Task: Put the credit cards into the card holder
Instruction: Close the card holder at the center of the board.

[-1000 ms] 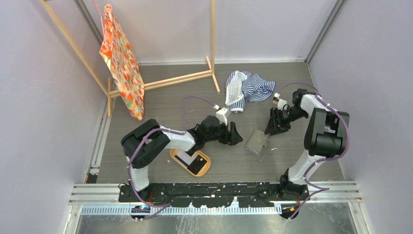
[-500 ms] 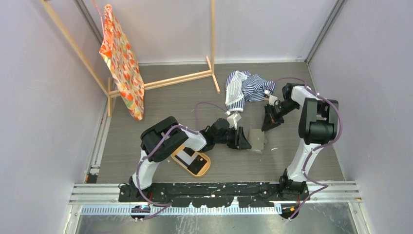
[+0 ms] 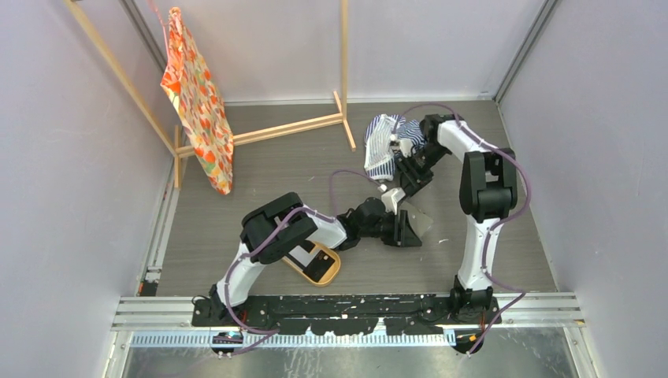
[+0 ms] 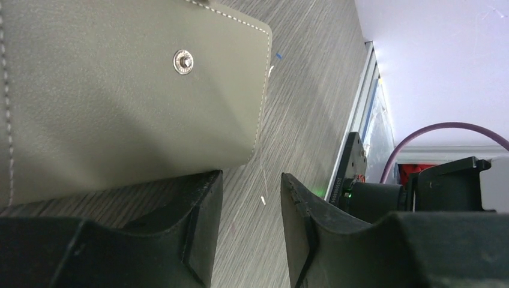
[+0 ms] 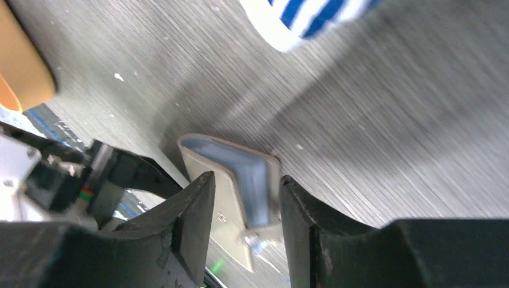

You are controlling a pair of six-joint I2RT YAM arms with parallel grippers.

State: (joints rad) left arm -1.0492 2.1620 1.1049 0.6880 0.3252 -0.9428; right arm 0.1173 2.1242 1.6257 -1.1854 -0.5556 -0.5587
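Grey wood-grain counter [image 3: 315, 173] carries a flat grey-green leather card holder [image 3: 421, 219] with a small snap stud [image 4: 183, 62], lying partly folded open, pale blue-grey inside. Left jaws stand released at its edge, nothing between them. Right jaws hang parted above it, gripping nothing. Black and white credit cards [image 3: 313, 261] lie in an oval orange tray [image 3: 336, 273], close together.

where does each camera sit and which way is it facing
top external: above and behind the arms, facing down on the grey wood-grain table; both arms show.
left wrist: on the left gripper, skimming the table toward the grey-green leather card holder; black fingers show.
right wrist: on the right gripper, facing down at the card holder; black fingers show.
shared: card holder.
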